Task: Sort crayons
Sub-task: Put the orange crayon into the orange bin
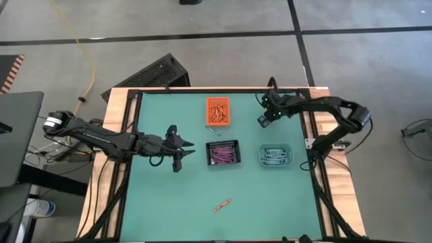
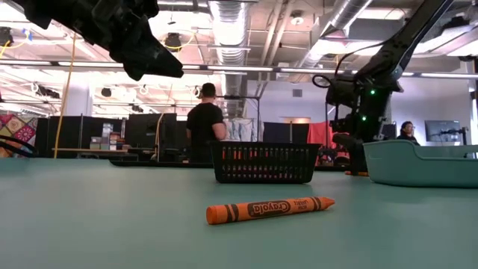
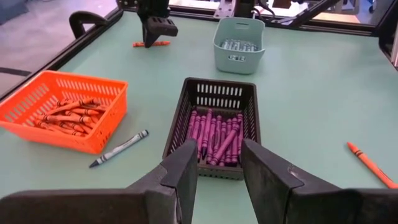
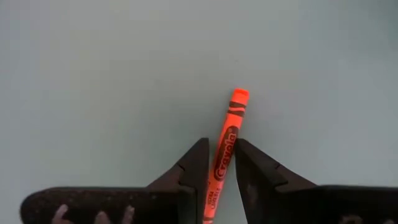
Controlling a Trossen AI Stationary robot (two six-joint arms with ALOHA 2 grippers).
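An orange crayon (image 4: 227,140) lies flat on the green table near its far right, and my right gripper (image 4: 222,144) points down over it, open, with one finger on either side of its wrapper. The left wrist view shows that crayon (image 3: 151,43) under the same gripper (image 3: 155,28). My left gripper (image 3: 219,149) hovers open and holds nothing, just left of the black mesh basket (image 1: 223,154) of purple crayons (image 3: 214,134). Another orange crayon (image 2: 270,208) lies near the front edge. A pale grey crayon (image 3: 119,148) lies beside the orange bin (image 1: 217,111). My right gripper's fingers (image 4: 193,165) stand down on either side of the orange crayon's wrapped middle (image 4: 219,171), lying along it. The crayon lies flat on the table. I cannot tell whether the fingers touch it.
The orange bin (image 3: 62,109) holds orange crayons and the teal bin (image 1: 275,155) holds pale blue ones (image 3: 239,45). A wooden frame (image 1: 121,135) borders the table. Bare green surface lies along the near half. A person (image 2: 205,123) stands in the room beyond.
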